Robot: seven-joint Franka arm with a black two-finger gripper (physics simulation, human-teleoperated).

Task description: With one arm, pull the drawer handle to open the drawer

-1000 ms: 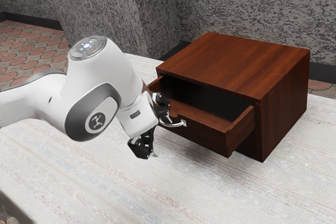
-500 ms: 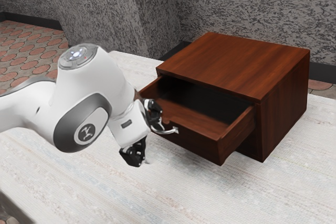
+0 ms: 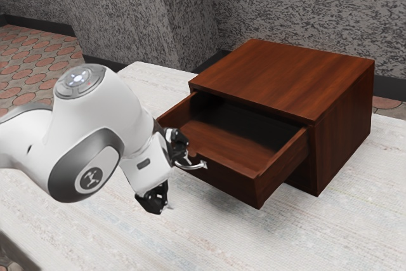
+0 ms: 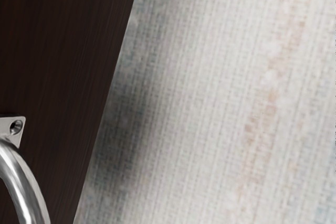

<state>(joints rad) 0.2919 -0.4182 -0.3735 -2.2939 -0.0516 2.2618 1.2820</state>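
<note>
A dark wooden cabinet [image 3: 285,80] sat on a pale, woven-looking bench [image 3: 317,233], with a speckled grey wall [image 3: 304,4] behind it. Its single drawer [image 3: 235,147] stood pulled well out of the cabinet's front, with its inner end under the cabinet's top. A curved silver handle [image 3: 195,165] was fixed to the drawer's front panel, on the side facing away from the cabinet.

A white arm [image 3: 95,131] reached in toward the cabinet's front. Its black hand [image 3: 179,152] was right at the handle. I could not tell whether the hand was clenched on the handle or loose about it.

The wrist view showed the handle close by as a shiny curved bar. It was bolted through a small metal plate [image 4: 13,128] to the dark drawer front. The bench lay beside that front, with a soft shadow along it.
</note>
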